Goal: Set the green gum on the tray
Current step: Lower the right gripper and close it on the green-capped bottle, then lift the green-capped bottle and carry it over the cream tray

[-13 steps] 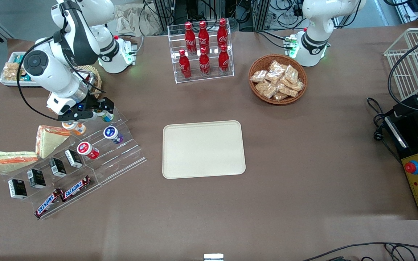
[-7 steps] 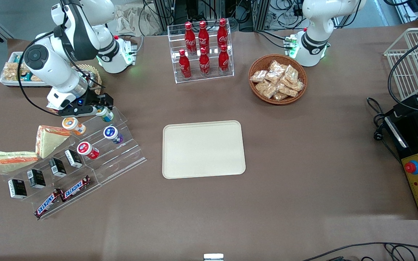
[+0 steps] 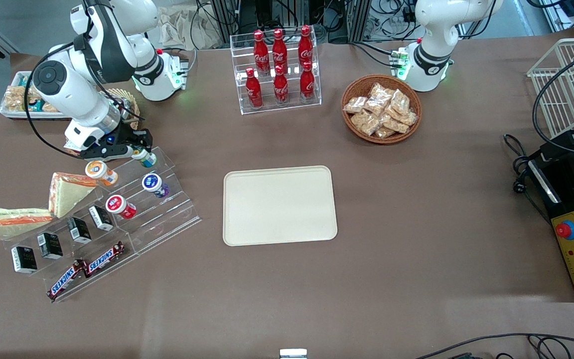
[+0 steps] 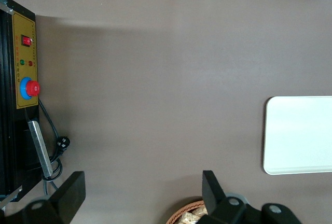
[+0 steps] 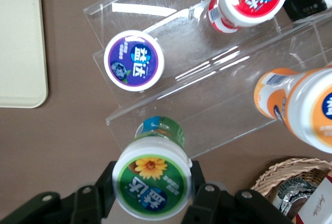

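The green gum (image 3: 145,158) has a white lid with a green and yellow flower label and a teal body. It stands at the top step of a clear acrylic stand (image 3: 170,212). My gripper (image 3: 136,149) is shut on the green gum (image 5: 152,182), with a black finger (image 5: 201,187) pressed against each side of the lid. The beige tray (image 3: 279,205) lies flat in the middle of the table, toward the parked arm's end from the stand. One tray corner (image 5: 18,37) shows in the right wrist view.
On the stand are a purple gum bottle (image 3: 155,184), a red one (image 3: 120,206), an orange one (image 3: 100,171), black boxes and Snickers bars. Sandwiches (image 3: 68,192) lie beside it. A cola rack (image 3: 278,70) and a snack basket (image 3: 381,109) stand farther from the camera.
The arm's wrist has drawn back slightly, farther from the front camera, uncovering more of the orange bottle. The green gum between the fingers has hardly shifted.
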Motion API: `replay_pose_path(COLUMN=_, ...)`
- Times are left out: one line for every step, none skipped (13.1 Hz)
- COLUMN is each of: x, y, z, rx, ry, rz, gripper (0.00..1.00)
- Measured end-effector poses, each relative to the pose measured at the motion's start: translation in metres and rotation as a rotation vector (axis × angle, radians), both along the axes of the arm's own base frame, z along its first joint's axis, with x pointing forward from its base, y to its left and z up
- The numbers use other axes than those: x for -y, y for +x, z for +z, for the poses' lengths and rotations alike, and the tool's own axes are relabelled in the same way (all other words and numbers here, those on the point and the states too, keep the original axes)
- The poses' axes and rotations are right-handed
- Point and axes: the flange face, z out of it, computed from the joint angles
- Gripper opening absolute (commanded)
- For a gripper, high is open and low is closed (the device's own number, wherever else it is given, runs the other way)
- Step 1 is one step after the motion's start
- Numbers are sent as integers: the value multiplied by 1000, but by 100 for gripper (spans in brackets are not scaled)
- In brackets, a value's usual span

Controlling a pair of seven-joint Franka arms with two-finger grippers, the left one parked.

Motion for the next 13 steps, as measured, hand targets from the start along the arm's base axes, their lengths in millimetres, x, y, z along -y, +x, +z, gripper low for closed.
replay_pose_path(x=0, y=4, z=10, rx=-1, ry=1, rz=0, gripper=15)
replay_pose_path(x=-1, y=10, z=26, rx=-3, ry=2, rz=1, gripper=15)
replay_pose_path(x=-2, y=17, z=46, rx=2, ry=3, rz=3, gripper=16)
replay_pose_path(x=-3, y=23, z=66, rx=13, ry=6, rz=4, gripper=16)
replay_pose_path(x=-4, y=30, z=85, rx=20, ry=7, rz=5, gripper=16)
replay_pose_path(x=-5, y=36, z=105, rx=17, ry=7, rz=7, gripper=16)
replay_pose_path(x=-6, y=42, z=126, rx=6, ry=6, rz=9, gripper=16)
replay_pose_path(x=-7, y=50, z=149, rx=-6, ry=4, rz=12, gripper=16)
replay_pose_path(x=-9, y=57, z=173, rx=-16, ry=3, rz=16, gripper=16)
replay_pose_path(x=-12, y=63, z=197, rx=-21, ry=2, rz=22, gripper=16)
replay_pose_path(x=-19, y=68, z=218, rx=-17, ry=3, rz=29, gripper=16)
replay_pose_path(x=-29, y=73, z=234, rx=-4, ry=5, rz=22, gripper=16)
replay_pose_path(x=-45, y=77, z=244, rx=10, ry=8, rz=1, gripper=16)
